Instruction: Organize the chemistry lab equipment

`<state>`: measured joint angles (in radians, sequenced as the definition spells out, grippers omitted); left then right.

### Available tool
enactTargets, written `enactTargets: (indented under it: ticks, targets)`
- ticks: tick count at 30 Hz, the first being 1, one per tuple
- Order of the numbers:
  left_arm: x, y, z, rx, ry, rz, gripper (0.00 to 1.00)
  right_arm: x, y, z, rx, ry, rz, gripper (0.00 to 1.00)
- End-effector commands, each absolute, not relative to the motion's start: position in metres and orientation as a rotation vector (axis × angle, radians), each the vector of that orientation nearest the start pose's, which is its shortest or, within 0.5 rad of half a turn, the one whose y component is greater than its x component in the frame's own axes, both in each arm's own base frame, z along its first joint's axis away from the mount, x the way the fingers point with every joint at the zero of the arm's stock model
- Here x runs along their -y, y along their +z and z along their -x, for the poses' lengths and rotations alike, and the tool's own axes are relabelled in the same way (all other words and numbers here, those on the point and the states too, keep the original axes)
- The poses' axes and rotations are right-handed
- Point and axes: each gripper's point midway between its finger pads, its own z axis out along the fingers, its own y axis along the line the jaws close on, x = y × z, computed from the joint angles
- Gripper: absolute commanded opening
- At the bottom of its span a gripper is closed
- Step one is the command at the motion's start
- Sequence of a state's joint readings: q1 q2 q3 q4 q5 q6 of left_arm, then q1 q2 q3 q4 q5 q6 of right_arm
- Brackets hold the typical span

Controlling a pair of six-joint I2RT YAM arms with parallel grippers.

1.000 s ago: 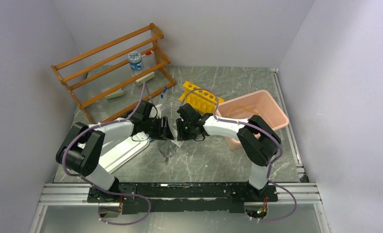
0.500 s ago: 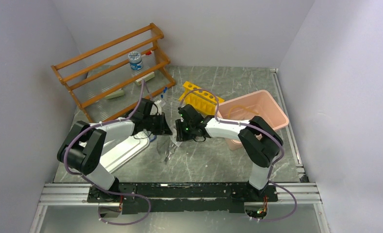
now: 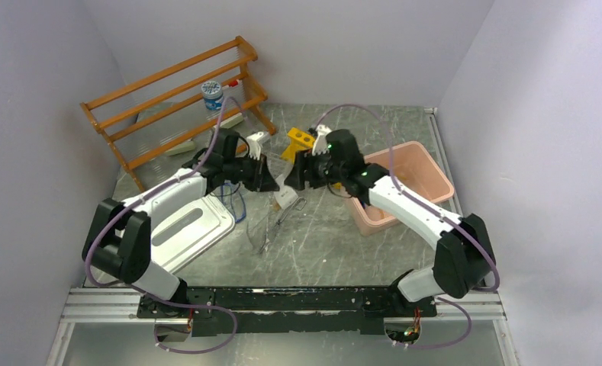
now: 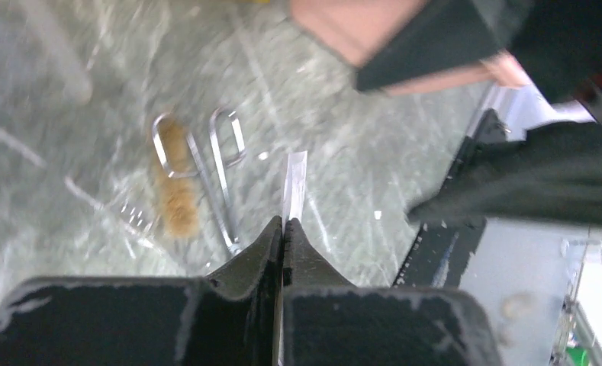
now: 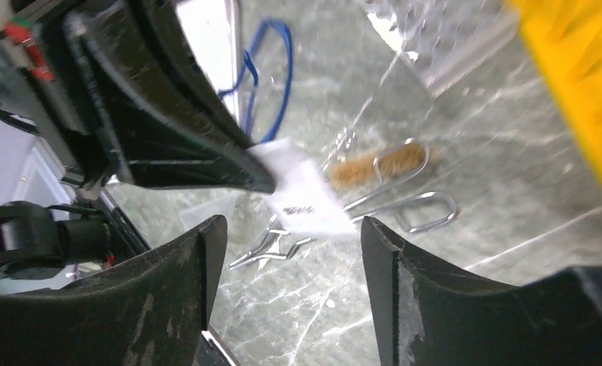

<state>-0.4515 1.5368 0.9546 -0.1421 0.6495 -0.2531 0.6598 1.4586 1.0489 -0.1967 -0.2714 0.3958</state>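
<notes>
Grey marbled tabletop [image 3: 343, 252] is carrying silver metal tweezers [image 3: 271, 229] nearest us. Just beyond, left gripper [image 3: 269, 180] is clenching the flat white paper packet [image 3: 285, 197] aloft; right gripper [image 3: 301, 169] is hanging released beside it. Left should be keeping that pinch firm, right closing on the packet to take it over.

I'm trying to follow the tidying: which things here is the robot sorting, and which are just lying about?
Being sorted: white packet, pinched in the left fingers; blue cord loop; metal forceps; tan brush.
Just lying about: wooden rack; pink tub; white tray.
</notes>
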Motion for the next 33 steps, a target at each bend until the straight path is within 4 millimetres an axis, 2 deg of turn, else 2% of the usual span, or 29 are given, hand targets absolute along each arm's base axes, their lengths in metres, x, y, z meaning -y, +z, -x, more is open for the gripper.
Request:
enactTargets:
  ticks: [1, 6, 9, 11, 14, 20, 22, 23, 24, 26, 27, 29, 33]
  targets:
    - [0.283, 0.194, -0.271, -2.055, -1.249, -0.873, 0.05, -0.292, 0.212, -0.291, -2.112, 0.998, 0.627, 0.71]
    - [0.291, 0.250, -0.263, -1.867, -1.319, -0.991, 0.05, -0.287, 0.247, -0.286, -1.994, 1.032, 0.792, 0.77]
    - [0.291, 0.272, -0.259, -1.781, -1.316, -1.044, 0.05, -0.292, 0.266, -0.266, -1.901, 1.168, 0.914, 0.74]
    - [0.291, 0.280, -0.258, -1.749, -1.309, -1.059, 0.05, -0.296, 0.273, -0.255, -1.857, 1.244, 0.967, 0.68]
    - [0.292, 0.287, -0.258, -1.720, -1.307, -1.068, 0.05, -0.300, 0.277, -0.247, -1.843, 1.314, 1.007, 0.54]
    - [0.291, 0.285, -0.266, -1.710, -1.242, -1.088, 0.05, -0.301, 0.281, -0.253, -1.839, 1.308, 0.981, 0.15]
    - [0.290, 0.286, -0.270, -1.723, -1.222, -1.066, 0.14, -0.300, 0.283, -0.257, -1.838, 1.294, 0.957, 0.06]
    - [0.290, 0.288, -0.273, -1.730, -1.204, -1.045, 0.22, -0.299, 0.285, -0.260, -1.839, 1.282, 0.940, 0.02]
    - [0.289, 0.290, -0.278, -1.732, -1.175, -1.020, 0.32, -0.297, 0.287, -0.263, -1.839, 1.269, 0.925, 0.00]
    - [0.283, 0.294, -0.293, -1.780, -1.100, -0.888, 0.59, -0.292, 0.288, -0.271, -1.853, 1.225, 0.874, 0.00]
    - [0.280, 0.297, -0.299, -1.782, -1.063, -0.842, 0.65, -0.288, 0.288, -0.276, -1.863, 1.194, 0.843, 0.00]
    - [0.273, 0.301, -0.310, -1.784, -0.992, -0.761, 0.73, -0.274, 0.290, -0.292, -1.887, 1.108, 0.745, 0.00]
    - [0.256, 0.299, -0.332, -1.816, -0.848, -0.622, 0.77, -0.230, 0.300, -0.324, -1.914, 0.857, 0.454, 0.00]
